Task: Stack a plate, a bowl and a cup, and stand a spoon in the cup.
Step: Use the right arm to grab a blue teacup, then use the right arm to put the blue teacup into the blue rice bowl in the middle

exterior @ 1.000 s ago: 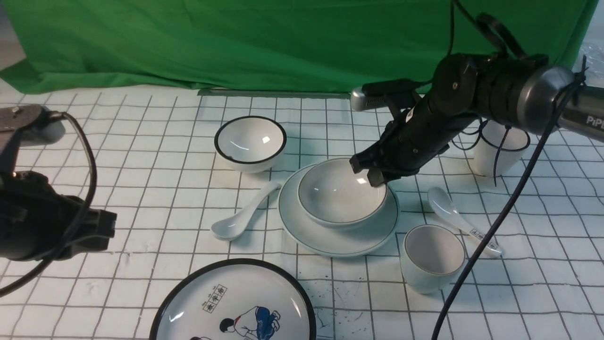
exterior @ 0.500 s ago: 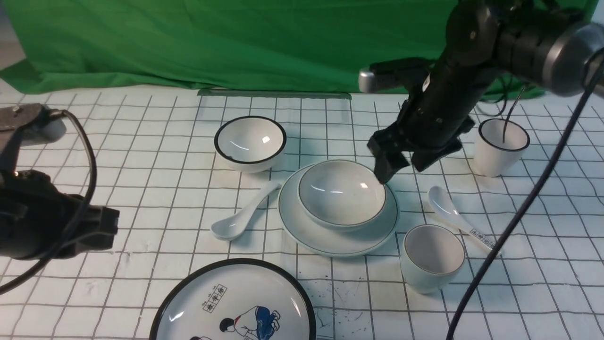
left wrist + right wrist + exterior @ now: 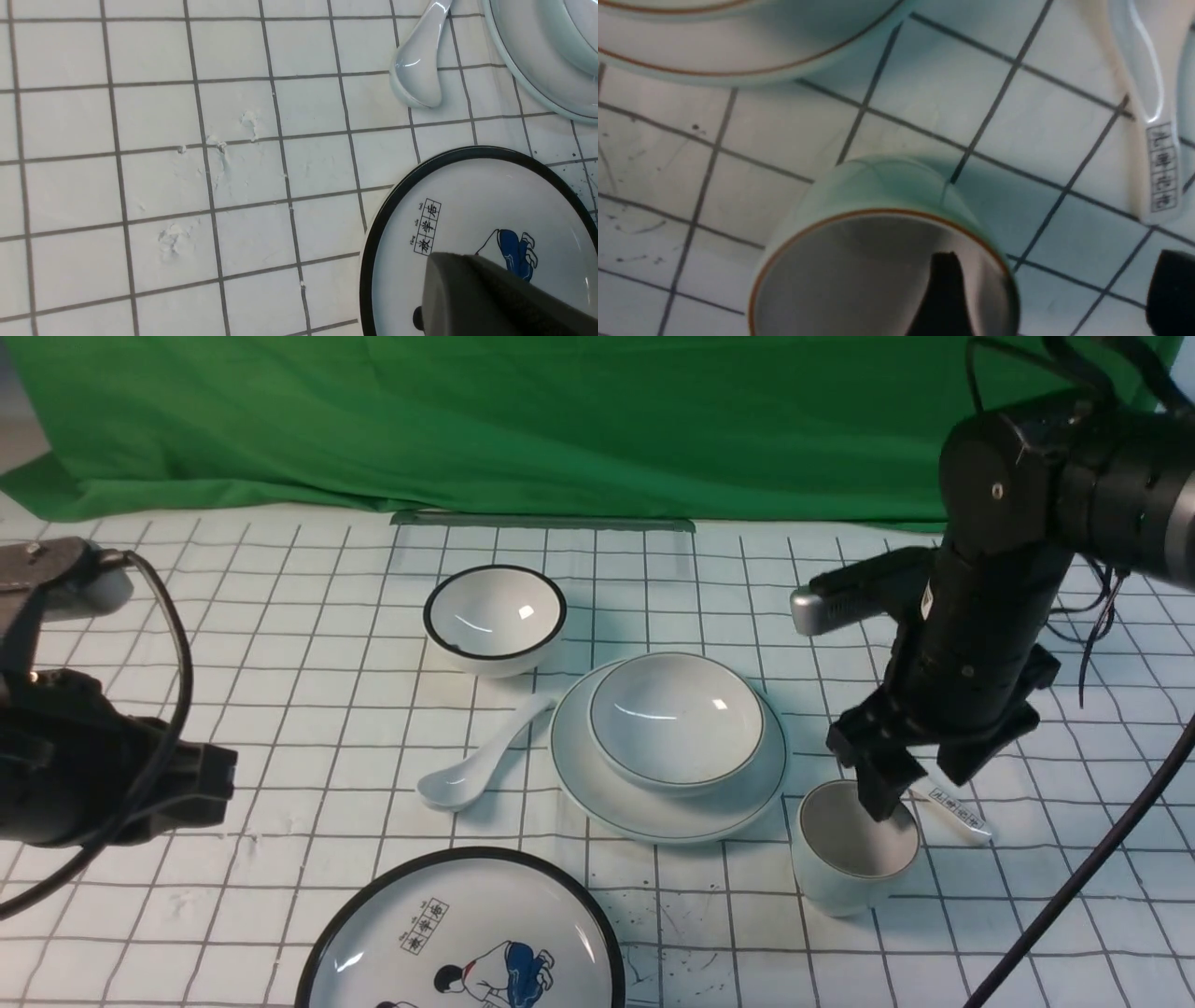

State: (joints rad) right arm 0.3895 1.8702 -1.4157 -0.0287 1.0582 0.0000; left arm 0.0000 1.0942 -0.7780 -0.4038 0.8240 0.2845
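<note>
The plate point(image 3: 667, 807) lies mid-table with the bowl point(image 3: 676, 719) sitting in it. The cup point(image 3: 854, 845) stands upright on the cloth to the plate's front right. My right gripper point(image 3: 922, 791) is open at the cup's right rim. In the right wrist view one finger point(image 3: 943, 298) is inside the cup point(image 3: 878, 242) and the other finger point(image 3: 1171, 294) is outside it. The plain spoon point(image 3: 481, 756) lies left of the plate; it also shows in the left wrist view point(image 3: 420, 60). My left gripper point(image 3: 187, 789) hovers at the far left, its jaws shut.
A black-rimmed bowl point(image 3: 495, 616) stands behind the plate to the left. A black-rimmed cartoon plate point(image 3: 462, 933) lies at the front edge. A printed-handle spoon point(image 3: 962, 817) lies right of the cup, partly under my right gripper. A green backdrop point(image 3: 560, 420) hangs behind.
My right gripper left the bowl's far-right rim, rose, swung right and toward the front, and came down with one finger inside the cup. The left arm has not moved.
</note>
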